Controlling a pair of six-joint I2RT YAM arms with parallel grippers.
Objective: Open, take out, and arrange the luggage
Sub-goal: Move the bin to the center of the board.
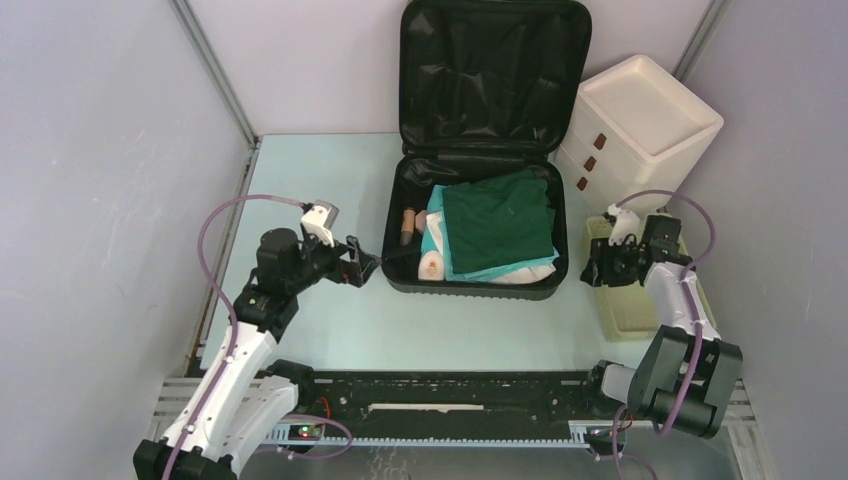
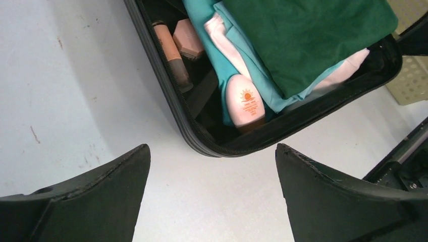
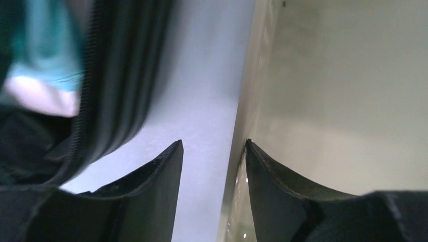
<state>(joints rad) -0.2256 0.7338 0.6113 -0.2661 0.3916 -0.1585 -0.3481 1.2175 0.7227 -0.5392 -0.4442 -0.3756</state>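
Opening is done: the luggage lies with its lid up, just ahead of your left gripper, whose jaws stand wide and empty. Taking out comes next, I think, so you must reach forward and down. Your right gripper, half closed, straddles the basket rim; whether it grips I cannot tell. Inside the luggage are a green cloth, a sunscreen bottle and pink cosmetics.

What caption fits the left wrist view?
Open left gripper faces the open luggage corner, with a white bottle and green clothing inside.
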